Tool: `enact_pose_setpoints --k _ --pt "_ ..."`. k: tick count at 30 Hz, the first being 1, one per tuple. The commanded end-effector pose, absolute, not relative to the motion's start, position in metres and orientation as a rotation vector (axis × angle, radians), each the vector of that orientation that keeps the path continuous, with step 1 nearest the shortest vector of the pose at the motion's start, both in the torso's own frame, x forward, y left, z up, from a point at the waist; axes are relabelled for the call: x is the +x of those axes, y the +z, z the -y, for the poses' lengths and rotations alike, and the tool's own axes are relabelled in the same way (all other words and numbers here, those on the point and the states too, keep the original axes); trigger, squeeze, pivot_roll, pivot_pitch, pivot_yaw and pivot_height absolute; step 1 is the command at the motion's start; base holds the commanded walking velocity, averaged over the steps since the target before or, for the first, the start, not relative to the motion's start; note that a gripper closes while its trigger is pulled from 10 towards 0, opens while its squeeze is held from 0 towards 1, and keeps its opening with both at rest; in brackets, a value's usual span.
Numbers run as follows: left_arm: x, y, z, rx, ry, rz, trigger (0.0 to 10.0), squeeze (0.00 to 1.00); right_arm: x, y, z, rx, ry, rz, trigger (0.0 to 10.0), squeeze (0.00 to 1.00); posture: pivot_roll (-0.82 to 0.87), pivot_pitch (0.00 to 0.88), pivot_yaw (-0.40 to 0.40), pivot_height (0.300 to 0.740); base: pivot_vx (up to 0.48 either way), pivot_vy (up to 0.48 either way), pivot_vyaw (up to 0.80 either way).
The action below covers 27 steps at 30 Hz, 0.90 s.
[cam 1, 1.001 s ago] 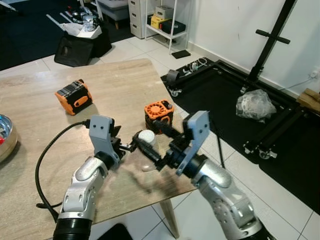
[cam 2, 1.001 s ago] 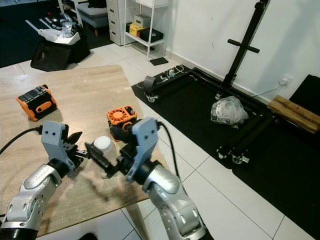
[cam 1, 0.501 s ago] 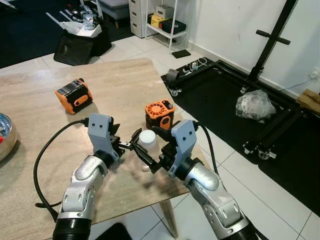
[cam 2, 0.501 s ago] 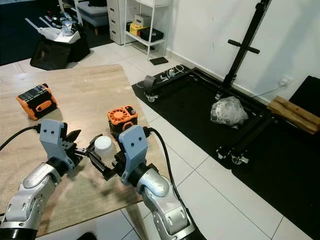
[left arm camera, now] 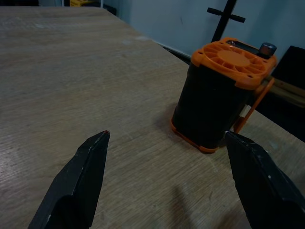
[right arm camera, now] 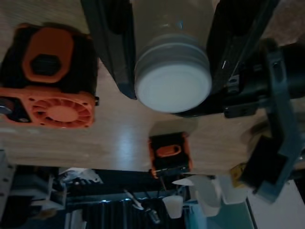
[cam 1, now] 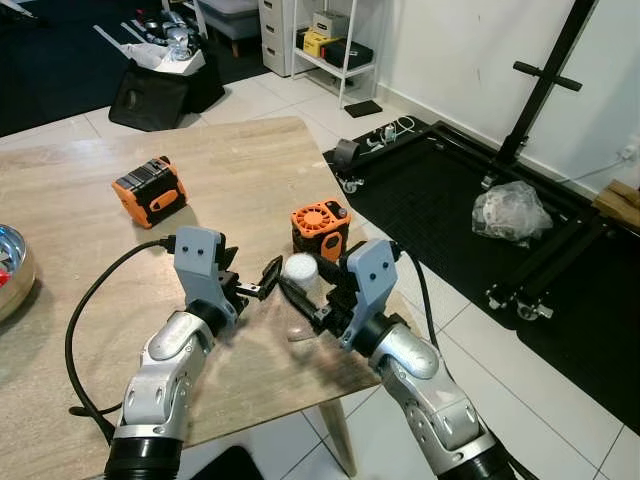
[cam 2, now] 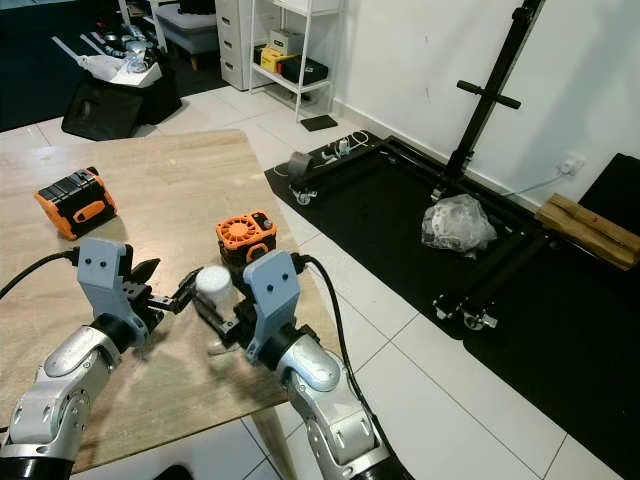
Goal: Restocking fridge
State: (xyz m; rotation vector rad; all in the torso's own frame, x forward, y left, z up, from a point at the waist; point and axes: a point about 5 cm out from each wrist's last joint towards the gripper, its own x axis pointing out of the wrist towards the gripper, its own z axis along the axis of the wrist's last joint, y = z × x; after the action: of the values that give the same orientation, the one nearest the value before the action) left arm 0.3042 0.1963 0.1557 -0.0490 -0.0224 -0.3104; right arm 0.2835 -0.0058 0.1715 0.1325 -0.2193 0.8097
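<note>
White-capped clear bottle is clamped between the right gripper's two black fingers, still standing on the wooden table near its front corner; right wrist view confirms a finger on each side of the bottle body below the cap

Left gripper sits just beside the bottle with fingers spread apart, gripping nothing; left wrist view shows both fingertips wide with bare tabletop between them

Progress, my read: early stage. Bottle is gripped but not yet lifted, and no fridge is visible in these views, so carrying it there, opening the door and placing it are all still ahead. Left gripper being that close may mean a handover or a steadying grip; can't confirm

Other stuff on the table: orange-and-black fan unit just behind the bottle, orange-and-black battery pack well apart toward the far left, metal bowl at the left edge

Labels: none legible. Bottle looks unlabelled, and any markings on the fan unit and battery pack are too small to read
</note>
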Motion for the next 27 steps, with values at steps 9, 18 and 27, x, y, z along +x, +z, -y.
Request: enact_pose_setpoints --k 9,18,27 --pt "0.300 0.154 -0.194 -0.057 -0.314 0.010 10.0 0.00 0.290 0.170 0.015 0.137 0.742 0.218 4.9 0.00 -0.03 0.120 -0.080 0.740 0.000 0.000 0.00" --pt "0.283 0.195 -0.200 0.045 -0.283 0.136 10.0 0.00 0.304 0.180 0.057 0.101 0.582 0.260 10.0 0.00 -0.02 0.137 -0.067 0.740 0.000 0.000 0.00" --pt "0.287 0.253 -0.191 0.168 -0.273 0.317 10.0 0.00 0.322 0.202 0.118 0.077 0.327 0.332 10.0 0.00 -0.02 0.142 -0.052 0.740 0.000 0.000 0.00"
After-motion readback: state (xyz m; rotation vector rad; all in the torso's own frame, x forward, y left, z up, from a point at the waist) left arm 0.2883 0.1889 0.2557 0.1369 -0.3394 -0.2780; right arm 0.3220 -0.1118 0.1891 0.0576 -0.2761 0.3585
